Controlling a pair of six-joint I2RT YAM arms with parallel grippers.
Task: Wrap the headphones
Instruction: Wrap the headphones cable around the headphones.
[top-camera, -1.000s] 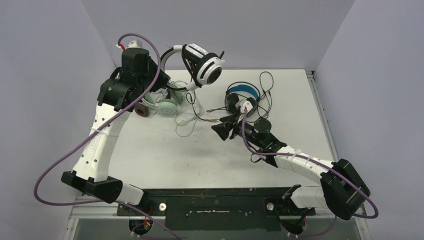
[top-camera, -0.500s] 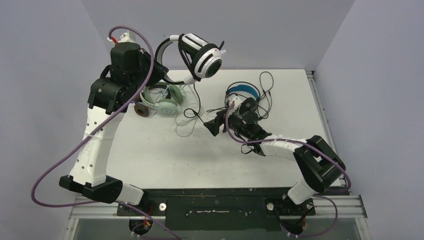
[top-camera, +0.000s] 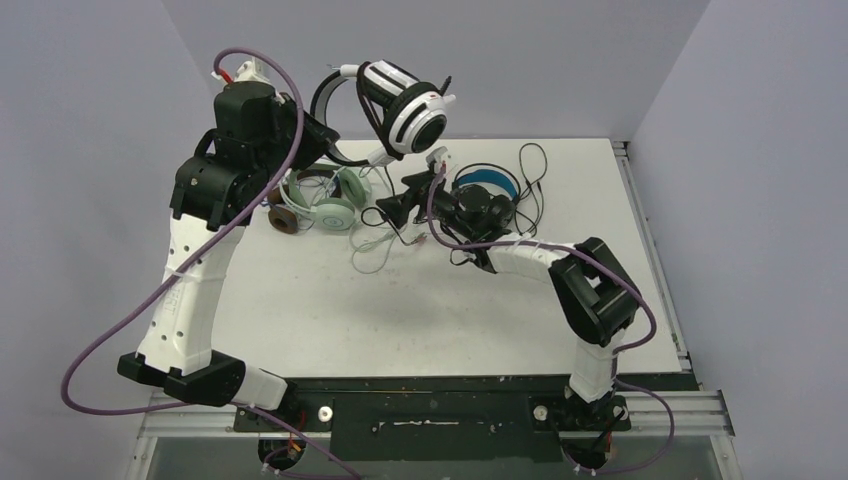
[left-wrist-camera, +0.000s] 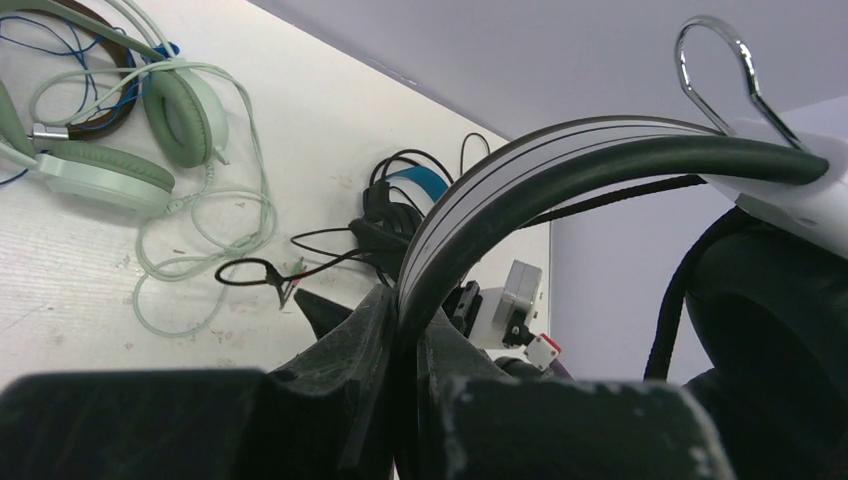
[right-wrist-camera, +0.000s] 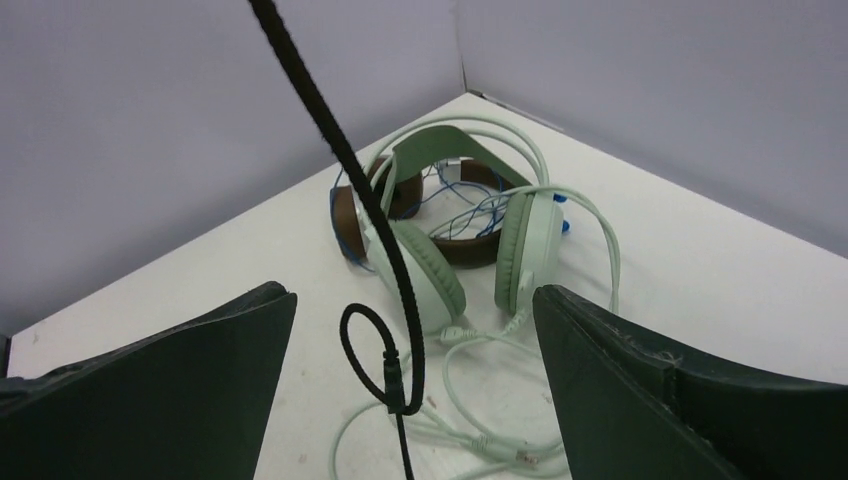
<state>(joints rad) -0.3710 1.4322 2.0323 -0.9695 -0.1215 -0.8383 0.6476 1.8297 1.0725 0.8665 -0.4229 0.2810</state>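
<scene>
— Above the table (top-camera: 300, 300), our left gripper (left-wrist-camera: 405, 335) clamps the white headphones (top-camera: 408, 108) aloft by the headband (left-wrist-camera: 520, 170).
— Our right gripper (right-wrist-camera: 415, 380) just spread wide at the dangling cord (right-wrist-camera: 330, 130); winding likely comes next.

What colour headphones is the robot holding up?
The headset is white with black stripes, clearest in top view.

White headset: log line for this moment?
left gripper: shut on white headset, aloft | right gripper: open, black cord between fingers
</scene>
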